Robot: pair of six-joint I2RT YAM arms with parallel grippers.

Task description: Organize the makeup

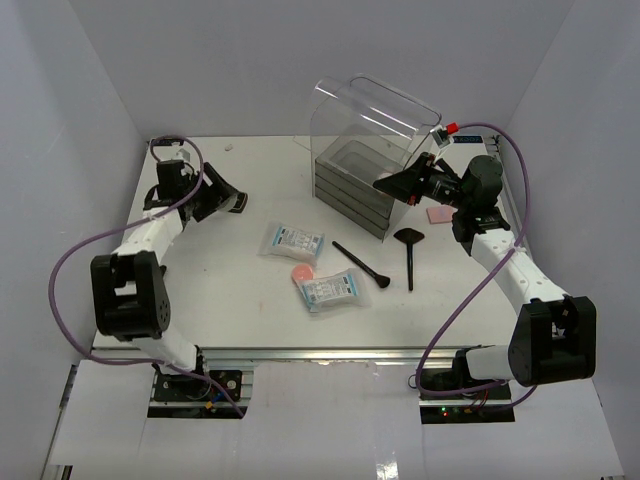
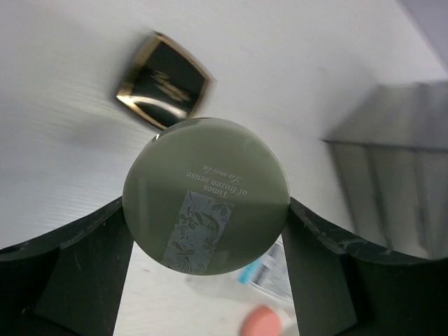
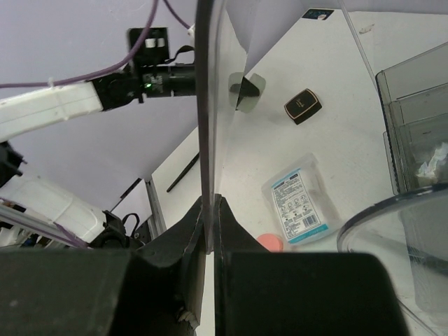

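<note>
My left gripper (image 1: 216, 200) (image 2: 206, 210) is shut on a round olive-green case (image 2: 206, 196), its rim touching both fingers, beside a black gold-rimmed compact (image 1: 237, 203) (image 2: 163, 80). At the table's middle lie two white-blue sachets (image 1: 292, 240) (image 1: 328, 290) with a pink round puff (image 1: 302, 272) between them. A thin black brush (image 1: 360, 265) and a fan-headed brush (image 1: 409, 250) lie to their right. A pink square puff (image 1: 441, 214) lies under my right arm. My right gripper (image 1: 385, 184) (image 3: 212, 203) is shut on the edge of the clear lid (image 1: 370, 115) (image 3: 204, 105), holding it raised.
The clear box with grey drawers (image 1: 350, 185) (image 3: 416, 126) stands at the back right with its lid raised. White walls close in the table on three sides. Purple cables loop beside both arms. A small white scrap (image 1: 229, 147) lies near the back wall.
</note>
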